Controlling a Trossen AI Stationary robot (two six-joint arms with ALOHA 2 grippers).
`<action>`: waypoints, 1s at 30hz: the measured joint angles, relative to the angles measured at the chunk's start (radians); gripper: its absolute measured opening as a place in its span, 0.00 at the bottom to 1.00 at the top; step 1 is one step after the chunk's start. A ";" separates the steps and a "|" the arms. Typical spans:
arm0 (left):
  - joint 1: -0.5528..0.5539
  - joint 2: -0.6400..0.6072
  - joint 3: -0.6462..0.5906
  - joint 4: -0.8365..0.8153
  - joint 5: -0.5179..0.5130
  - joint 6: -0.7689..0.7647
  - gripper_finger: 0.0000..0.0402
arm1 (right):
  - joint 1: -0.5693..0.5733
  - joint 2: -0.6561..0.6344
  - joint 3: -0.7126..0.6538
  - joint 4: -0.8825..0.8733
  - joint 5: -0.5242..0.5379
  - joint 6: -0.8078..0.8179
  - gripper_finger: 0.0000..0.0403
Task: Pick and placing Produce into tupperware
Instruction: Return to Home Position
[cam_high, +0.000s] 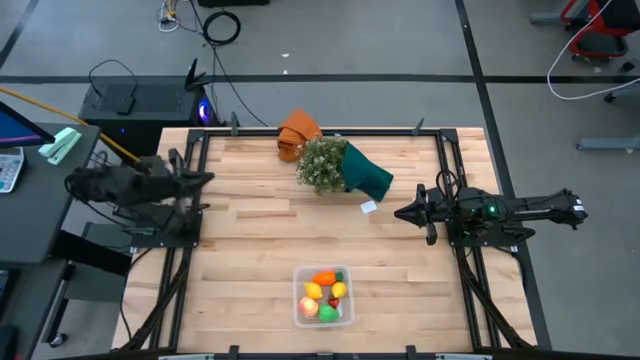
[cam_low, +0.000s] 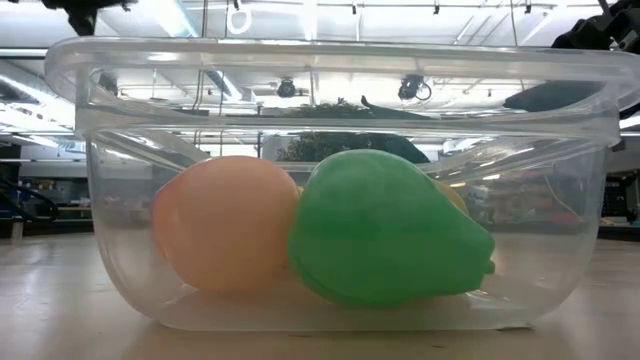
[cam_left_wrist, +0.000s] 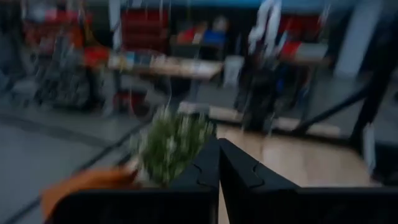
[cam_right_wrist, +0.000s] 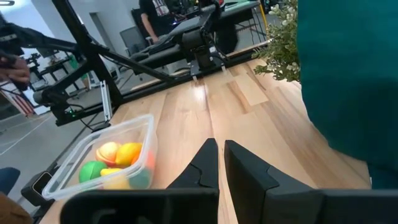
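Produce is sitting in the tupperware, looking light, smooth, roll-prone, so pinching across the middles seems best; left gripper and right gripper are hanging pressed together, empty.

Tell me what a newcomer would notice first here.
The clear tupperware at the front middle of the table, packed with bright toy produce. Next, the bushy plant in teal wrap lying at the back beside an orange cloth. The left hand and right hand sit shut at opposite sides, holding nothing.
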 joint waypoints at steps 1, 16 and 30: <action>0.000 -0.029 0.000 0.025 0.016 0.031 0.03 | 0.000 0.000 0.000 0.000 0.000 0.000 0.00; 0.000 -0.146 -0.332 0.427 0.267 0.086 0.05 | 0.000 0.000 0.002 0.000 0.000 -0.001 0.00; 0.020 -0.147 -0.590 0.701 0.398 0.028 0.02 | 0.000 0.000 0.002 0.000 0.000 -0.001 0.00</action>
